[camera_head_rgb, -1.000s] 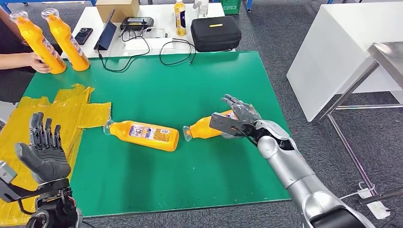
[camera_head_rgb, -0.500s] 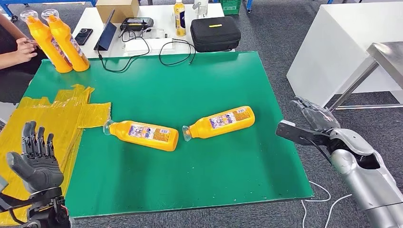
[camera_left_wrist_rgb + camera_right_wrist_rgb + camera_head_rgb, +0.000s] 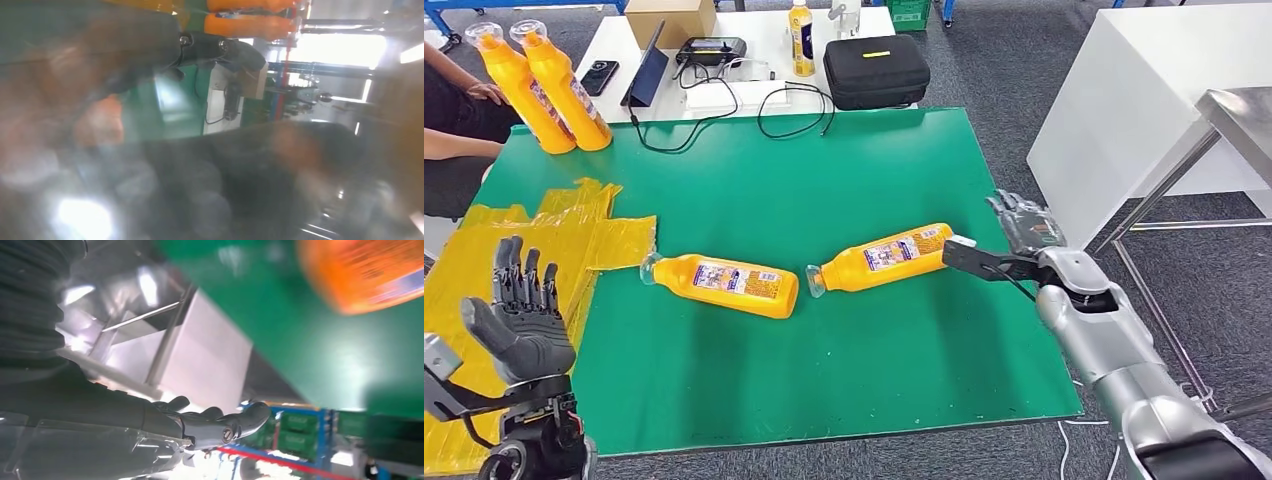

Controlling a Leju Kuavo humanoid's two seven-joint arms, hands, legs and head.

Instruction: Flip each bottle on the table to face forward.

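Observation:
Two orange bottles lie on their sides on the green table (image 3: pixel 844 180). The left bottle (image 3: pixel 721 284) and the right bottle (image 3: pixel 884 257) both show their labels upward, caps pointing left. Two more orange bottles (image 3: pixel 519 88) (image 3: pixel 562 85) stand upright at the back left corner. My right hand (image 3: pixel 1014 245) is open at the table's right edge. Its wrist camera bracket shows by the right bottle's base, and contact is unclear. That base (image 3: pixel 365 275) looms blurred in the right wrist view beyond the hand (image 3: pixel 200 422). My left hand (image 3: pixel 519 325) is raised and open above the yellow plastic.
Crumpled yellow plastic (image 3: pixel 544 235) covers the table's left side. A person's arm (image 3: pixel 454 145) rests by the back left corner. Behind stands a white table with a black case (image 3: pixel 877 70), cables, a tablet and a small bottle (image 3: pixel 802 38). A white cabinet (image 3: pixel 1124 110) stands to the right.
My right hand drew off from the right bottle past the table's right edge, then came back to the bottle's base. The person's hand left the upright bottles.

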